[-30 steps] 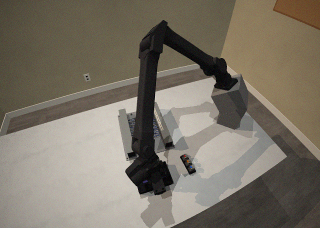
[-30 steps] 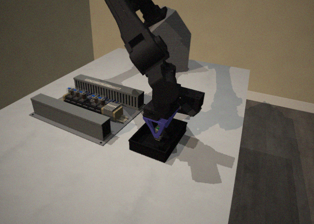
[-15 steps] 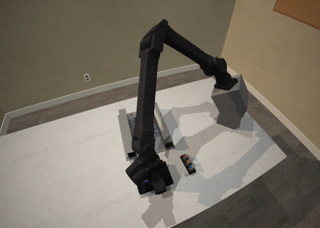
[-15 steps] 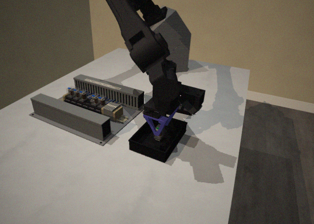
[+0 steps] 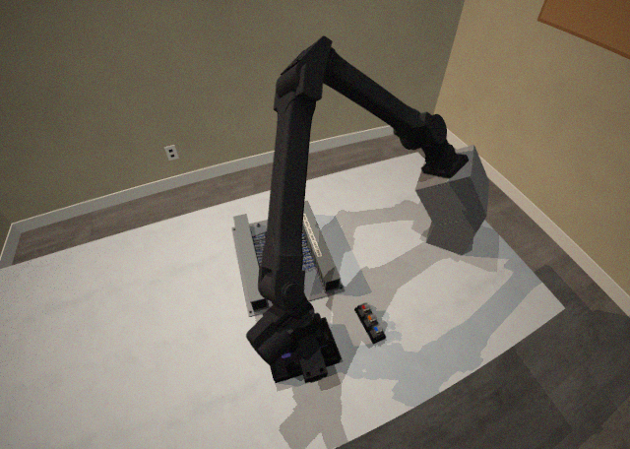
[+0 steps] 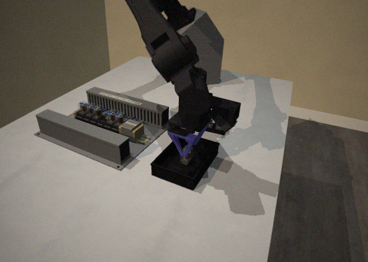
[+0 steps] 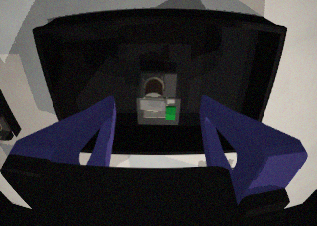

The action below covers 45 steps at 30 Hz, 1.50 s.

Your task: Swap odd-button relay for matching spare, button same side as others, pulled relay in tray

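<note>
A relay with a green button stands in the black tray. My gripper is open above it, with a finger on each side and a gap between each finger and the relay. In the row on the panel, several relays with blue buttons stand, with a gap in the row between the third and fourth from the far end. A black holder carries three spares, with red, orange and blue buttons; my gripper mostly hides it in the exterior view.
Two tall grey wiring ducts flank the relay row; they also show in the exterior view. Beige and grey terminal blocks stand at the row's near end. The grey arm pedestal stands at the far side.
</note>
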Each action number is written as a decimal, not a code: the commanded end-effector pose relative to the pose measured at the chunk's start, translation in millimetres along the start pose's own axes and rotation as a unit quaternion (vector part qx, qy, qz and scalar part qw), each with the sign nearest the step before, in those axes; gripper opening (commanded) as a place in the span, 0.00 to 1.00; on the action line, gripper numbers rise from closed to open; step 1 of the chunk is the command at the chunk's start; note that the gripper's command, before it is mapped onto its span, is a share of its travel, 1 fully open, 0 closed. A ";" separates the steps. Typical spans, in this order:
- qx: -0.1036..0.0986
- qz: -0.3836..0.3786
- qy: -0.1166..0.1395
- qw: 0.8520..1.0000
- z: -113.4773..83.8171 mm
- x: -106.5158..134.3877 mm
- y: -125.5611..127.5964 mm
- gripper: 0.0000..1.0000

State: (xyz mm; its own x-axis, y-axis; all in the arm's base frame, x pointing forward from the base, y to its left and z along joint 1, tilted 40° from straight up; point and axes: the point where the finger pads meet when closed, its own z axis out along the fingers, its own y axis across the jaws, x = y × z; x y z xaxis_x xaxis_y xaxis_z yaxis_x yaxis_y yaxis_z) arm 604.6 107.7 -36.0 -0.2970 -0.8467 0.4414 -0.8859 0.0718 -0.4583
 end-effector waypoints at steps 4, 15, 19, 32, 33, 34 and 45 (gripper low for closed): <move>0.017 0.000 -0.012 1.000 -33.2 -5.4 -9.6 0.59; 0.016 0.000 -0.012 1.000 -35.6 -5.5 -8.6 0.59; 0.016 0.000 -0.012 1.000 -35.7 -4.5 -8.7 0.59; 0.016 -0.001 -0.012 1.000 -37.4 -5.2 -8.3 0.59; 0.016 -0.001 -0.012 1.000 -37.5 -5.2 -8.2 0.59; 0.016 -0.001 -0.012 1.000 -37.6 -5.3 -8.2 0.59; 0.015 0.000 -0.012 1.000 -37.0 -4.3 -8.5 0.59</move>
State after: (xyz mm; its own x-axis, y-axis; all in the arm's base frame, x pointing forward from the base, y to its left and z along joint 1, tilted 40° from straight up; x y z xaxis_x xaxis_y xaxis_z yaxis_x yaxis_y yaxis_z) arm 602.2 110.8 -31.5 -0.2962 -0.8463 0.4427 -0.8868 0.0715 -0.4566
